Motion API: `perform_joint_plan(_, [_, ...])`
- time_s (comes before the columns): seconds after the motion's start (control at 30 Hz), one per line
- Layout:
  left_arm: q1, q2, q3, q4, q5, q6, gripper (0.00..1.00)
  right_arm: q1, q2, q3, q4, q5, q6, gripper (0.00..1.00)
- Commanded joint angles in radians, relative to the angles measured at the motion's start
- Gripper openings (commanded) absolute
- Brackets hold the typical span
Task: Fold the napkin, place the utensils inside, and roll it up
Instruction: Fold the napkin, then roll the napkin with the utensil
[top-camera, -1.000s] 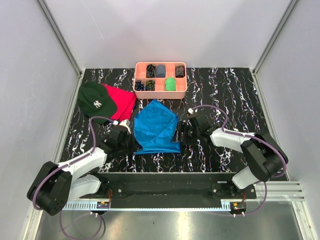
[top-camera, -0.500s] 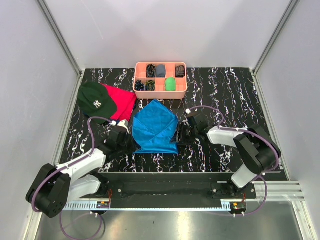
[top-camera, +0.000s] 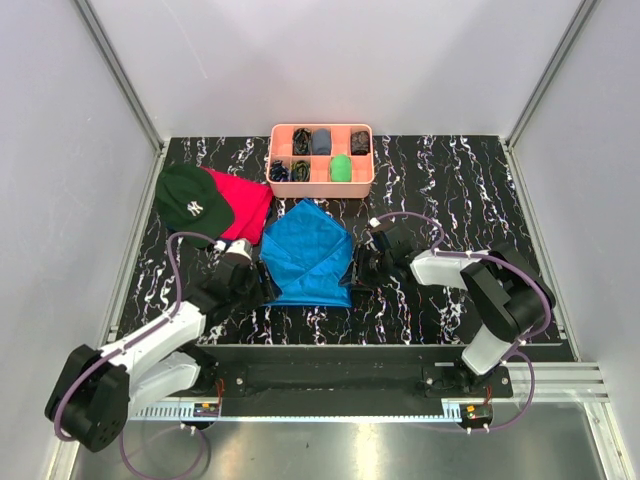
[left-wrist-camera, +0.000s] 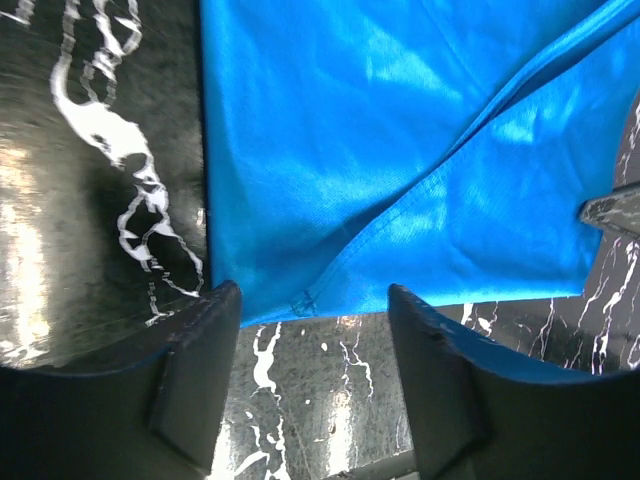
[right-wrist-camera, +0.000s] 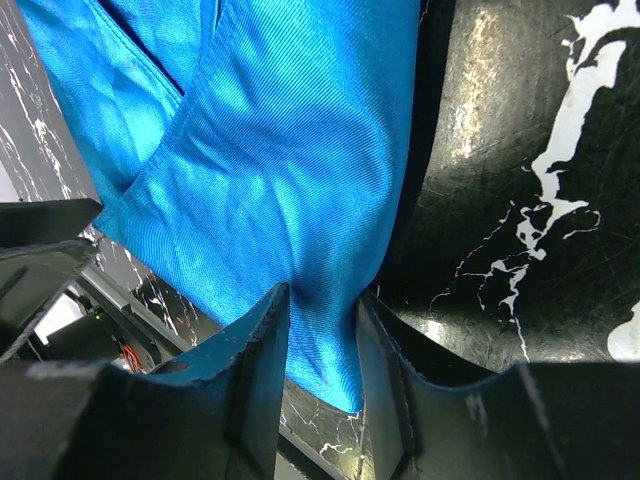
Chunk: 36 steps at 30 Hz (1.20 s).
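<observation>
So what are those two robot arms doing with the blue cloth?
They are folding a napkin that lies partly folded in the middle of the table. The right gripper has pinched the napkin's right edge between its fingers. The left gripper is open, with its fingers on either side of the near left corner. No utensils lie on the napkin yet.
</observation>
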<state>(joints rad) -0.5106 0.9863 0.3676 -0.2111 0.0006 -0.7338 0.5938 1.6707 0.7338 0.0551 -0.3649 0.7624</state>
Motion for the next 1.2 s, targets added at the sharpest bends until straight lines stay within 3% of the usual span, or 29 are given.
perform_joint_plan(0.0, [-0.002,-0.047,0.036,-0.037,-0.085,0.011,0.67,0.001,0.047,-0.005,-0.107,0.086,-0.034,0.42])
perform_joint_plan(0.27, [-0.002,0.0,0.025,-0.041,-0.123,-0.01,0.72,0.0,0.041,-0.004,-0.118,0.092,-0.04,0.43])
perform_joint_plan(0.53, [-0.002,0.017,-0.001,0.035,-0.12,-0.036,0.62,0.0,0.037,-0.004,-0.123,0.095,-0.044,0.43])
perform_joint_plan(1.17, [-0.002,0.077,-0.039,0.044,-0.1,-0.055,0.35,0.001,0.015,-0.001,-0.129,0.106,-0.04,0.43])
